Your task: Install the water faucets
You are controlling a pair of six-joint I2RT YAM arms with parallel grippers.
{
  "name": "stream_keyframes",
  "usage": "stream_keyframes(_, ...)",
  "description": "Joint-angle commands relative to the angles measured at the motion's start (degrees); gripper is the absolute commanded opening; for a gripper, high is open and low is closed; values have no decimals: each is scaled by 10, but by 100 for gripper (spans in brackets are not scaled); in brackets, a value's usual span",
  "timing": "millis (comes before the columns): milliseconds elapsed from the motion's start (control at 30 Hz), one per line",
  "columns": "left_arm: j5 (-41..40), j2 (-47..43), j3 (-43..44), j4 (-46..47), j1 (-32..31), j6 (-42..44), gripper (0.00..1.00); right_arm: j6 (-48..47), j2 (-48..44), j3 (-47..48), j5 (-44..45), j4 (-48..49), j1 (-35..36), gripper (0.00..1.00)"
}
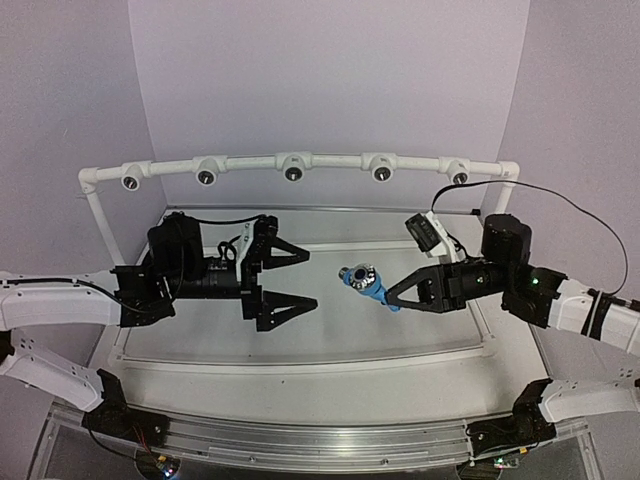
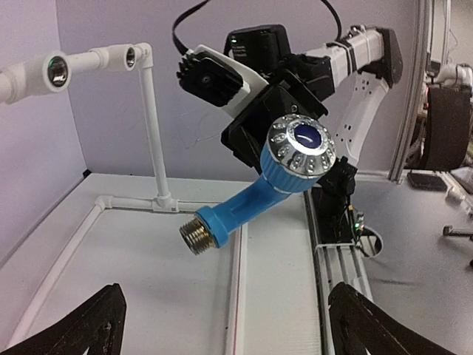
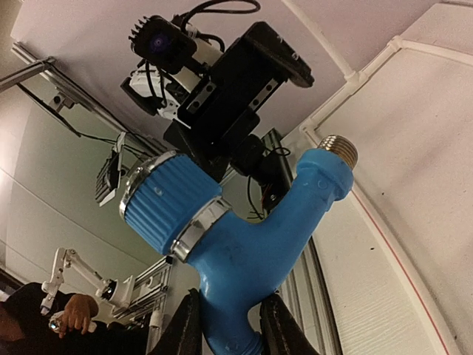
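Note:
A bright-blue water faucet [image 1: 366, 283] with a silver-rimmed knob and a brass threaded end hangs above the middle of the tray. My right gripper [image 1: 392, 296] is shut on its lower spout; the wrist view shows both fingers [image 3: 191, 325] pinching the blue body [image 3: 251, 251]. My left gripper [image 1: 312, 278] stands wide open just left of the faucet, apart from it, with nothing between its fingers. The left wrist view looks straight at the faucet [image 2: 255, 200], its brass thread [image 2: 195, 237] pointing toward the lower left.
A white pipe rail [image 1: 300, 162] with several tee fittings, dark openings facing forward, spans the back on two uprights. A white tray [image 1: 300, 350] covers the table under both arms. An aluminium rail [image 1: 300, 440] runs along the near edge.

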Motion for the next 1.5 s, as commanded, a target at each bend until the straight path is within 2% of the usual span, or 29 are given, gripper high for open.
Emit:
stream_keyframes(0,76,52,102,-76,1,126,98,17,13,44,-67,21,1,0)
stream_keyframes(200,176,121,178,-120,1,139,97,19,32,56,-92,21,7,0)
stream_keyframes(367,234,173,223,-149,1,143,91,20,36,61,-96,21,8,0)
stream_keyframes(700,239,208,251,-152,1,157,64,21,44,60,-107,21,9,0)
stream_keyframes(867,248,216,258,-152,1,149,65,19,52,57,-111,21,9,0)
stream_keyframes(900,252,217,260,-152,1,147,63,19,53,57,-110,21,9,0)
stream_keyframes(967,255,222,265,-152,1,144,54,17,53,57,-109,22,9,0)
stream_keyframes(1033,251,223,266,-152,1,147,40,17,52,57,-107,21,9,0)
stream_keyframes(1100,240,220,264,-152,1,151,17,18,50,57,-100,20,9,0)
stream_keyframes(1167,222,215,260,-152,2,153,3,17,45,54,-80,19,9,0)
stream_keyframes(1200,214,211,257,-152,2,153,1,12,42,52,-70,18,9,9)
stream_keyframes(1267,202,206,250,-152,4,149,0,-30,33,59,-13,-43,9,44)
stream_keyframes(1300,197,203,247,-152,5,144,0,-74,27,66,28,-99,9,59)
stream_keyframes(1333,191,202,245,-152,8,135,0,-110,18,70,66,-134,9,68)
stream_keyframes(1400,192,204,246,-152,14,103,0,-155,-4,66,136,-174,9,78)
stream_keyframes(1467,204,208,250,-152,27,67,0,-189,-34,50,174,-176,9,84)
